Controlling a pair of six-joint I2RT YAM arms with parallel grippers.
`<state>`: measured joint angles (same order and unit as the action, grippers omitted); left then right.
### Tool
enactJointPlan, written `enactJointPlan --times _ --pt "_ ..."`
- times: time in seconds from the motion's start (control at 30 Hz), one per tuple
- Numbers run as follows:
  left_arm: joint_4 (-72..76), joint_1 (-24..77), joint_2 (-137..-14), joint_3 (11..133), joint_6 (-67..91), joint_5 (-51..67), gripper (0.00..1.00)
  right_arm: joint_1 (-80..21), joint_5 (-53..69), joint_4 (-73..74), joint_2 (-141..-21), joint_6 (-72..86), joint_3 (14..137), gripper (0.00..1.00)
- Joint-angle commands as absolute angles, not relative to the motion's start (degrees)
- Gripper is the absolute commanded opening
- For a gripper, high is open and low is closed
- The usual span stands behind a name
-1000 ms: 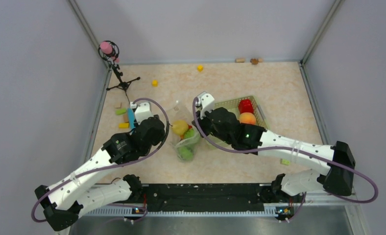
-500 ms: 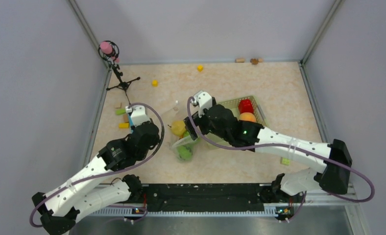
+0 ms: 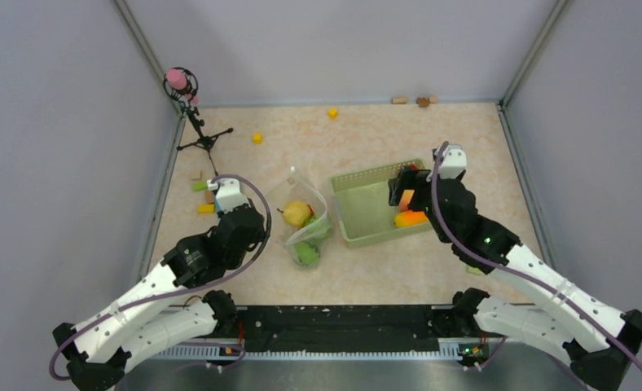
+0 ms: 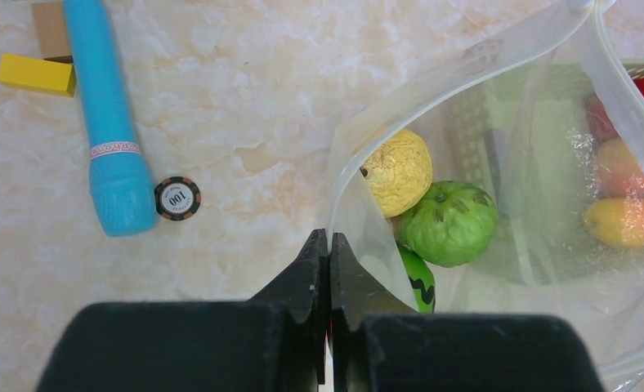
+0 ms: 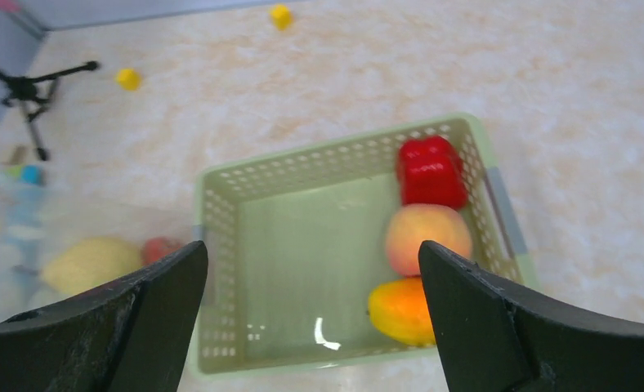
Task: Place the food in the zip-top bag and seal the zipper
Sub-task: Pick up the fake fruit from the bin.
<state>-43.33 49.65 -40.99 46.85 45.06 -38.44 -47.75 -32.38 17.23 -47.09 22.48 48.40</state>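
Zip-top bag [image 3: 311, 221]: lay on the table [image 3: 383, 134] just left of the green basket [image 3: 367, 208], mouth propped open. Already contained a yellow knobbly fruit [image 4: 396, 171], a green fruit [image 4: 449, 222], a red one and the striped melon [image 4: 417, 282].

Left gripper [image 4: 328, 245]: clamped fully closed on 1 lip of the mouth, at or just beside the zipper [image 4: 458, 69]; could not tell which. Right gripper [image 5: 310, 269]: spread wide, nothing between its fingers, hung over the basket. Left to move: 3 pieces, namely red pepper [image 5: 430, 170], peach [image 5: 427, 237] and orange-yellow fruit [image 5: 400, 310], touching in a row along 1 end wall.

Risked losing the opening: only 1 lip pinched, film thin and floppy; with a slip or a tug, likely to sag flat and shed the next piece onto the table. Risked a poor pick too: 3 smooth, rounded toys crowded against the wall, little room for 2 wide fingers; likely to nudge a neighbour, catch the slatted rim, or squeeze a toy out sideways. Might also have dragged the light basket along. Could have spilled the bagged pieces if lifted too high by that lip. Zipper not yet pressed shut.
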Motion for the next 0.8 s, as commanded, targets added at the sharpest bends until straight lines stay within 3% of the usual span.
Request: enactJointPlan --times 0.0,0.4,0.77 --pt "-40.13 49.92 -40.18 45.97 44.6 -37.61 0.0 -39.84 -29.82 21.05 -53.3 26.49 45.56 0.99" --pt "-39.26 49.92 -40.83 45.47 44.12 -37.35 0.0 -33.22 -33.5 16.21 -75.21 25.23 49.38 0.99" --pt "-38.68 49.92 -40.99 45.12 43.91 -37.48 0.0 -30.98 -34.31 10.45 -87.58 26.48 50.54 0.99"
